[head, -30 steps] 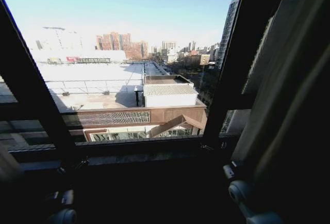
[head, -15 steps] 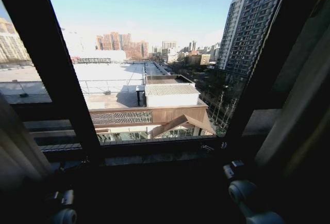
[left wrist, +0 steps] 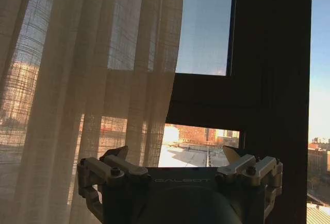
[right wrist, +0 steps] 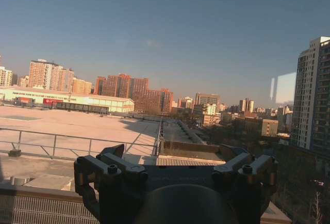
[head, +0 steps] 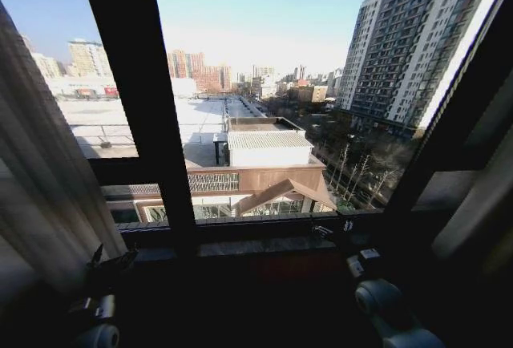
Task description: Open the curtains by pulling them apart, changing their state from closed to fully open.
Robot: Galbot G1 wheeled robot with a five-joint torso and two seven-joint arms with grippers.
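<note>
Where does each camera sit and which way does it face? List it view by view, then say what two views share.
Head: up on the robot, facing out the window and down; left tool low at left beside the sheer curtain, right arm low at right.
Left wrist: behind the left tool, open, facing the curtain's edge and the window post.
Right wrist: behind the right tool, open, facing rooftops.
Shared: head and right wrist show the tower block.
</note>
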